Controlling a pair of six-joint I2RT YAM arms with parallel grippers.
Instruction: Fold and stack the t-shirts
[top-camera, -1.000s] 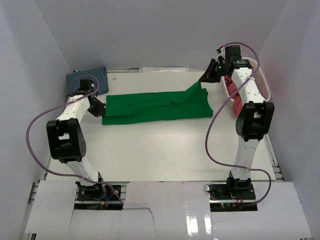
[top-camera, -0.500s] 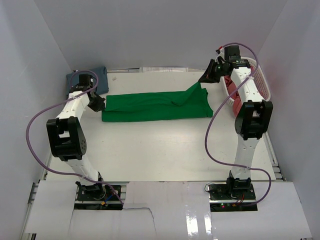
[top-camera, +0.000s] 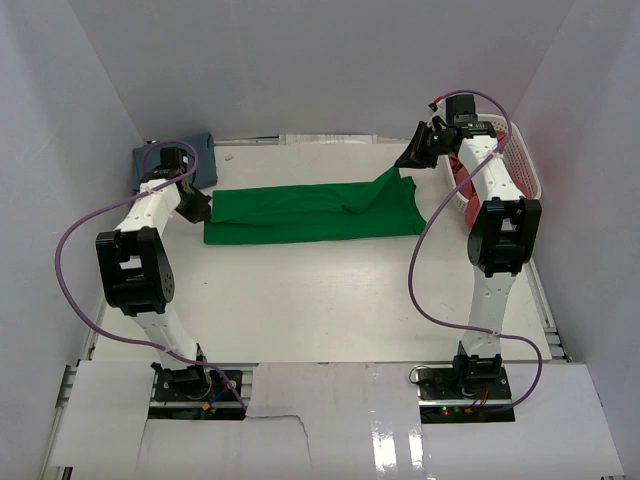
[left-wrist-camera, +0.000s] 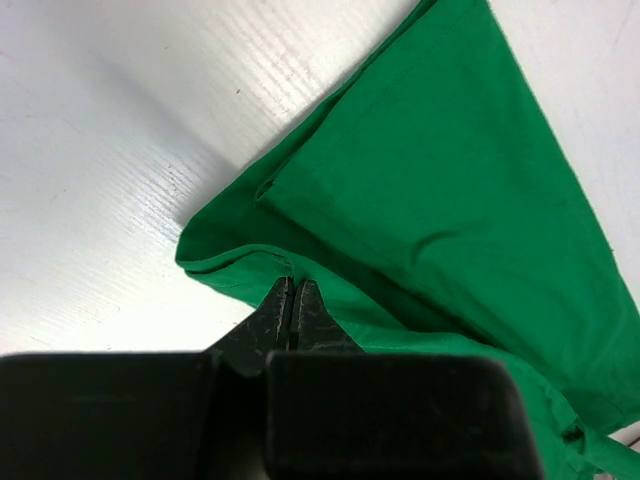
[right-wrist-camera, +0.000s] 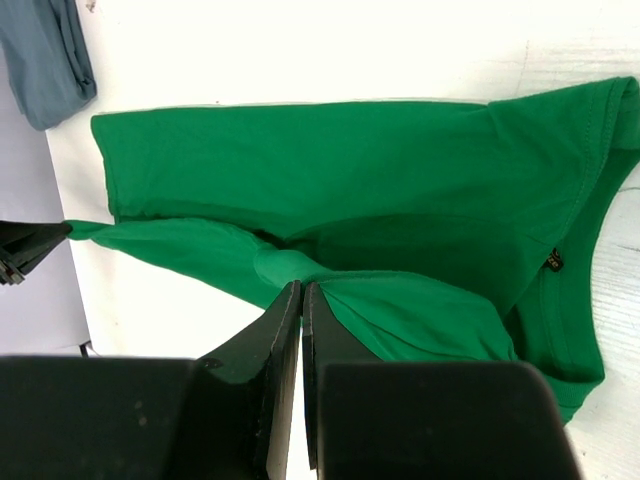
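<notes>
The white bench (top-camera: 320, 300) carried everything. Across its far half lay the green t-shirt (top-camera: 310, 212), folded into a long band running left to right, with its right end pulled up into a peak. At the far right edge stood a white lattice basket (top-camera: 525, 165), and the red t-shirt (top-camera: 460, 180) hung over its near side, partly hidden by the right arm. The blue t-shirt (top-camera: 203, 150) sat bunched in the far left corner, close beside the green one.

The left claw (left-wrist-camera: 292, 295) was closed tight, with the folded left edge of the green t-shirt nipped between its 2 tips. The right claw (right-wrist-camera: 301, 295) was also closed tight, pinching a ridge of green cloth at the raised peak.

A small dark tag (right-wrist-camera: 553, 262) sat inside the green t-shirt's neckline; its writing was too small to read.
</notes>
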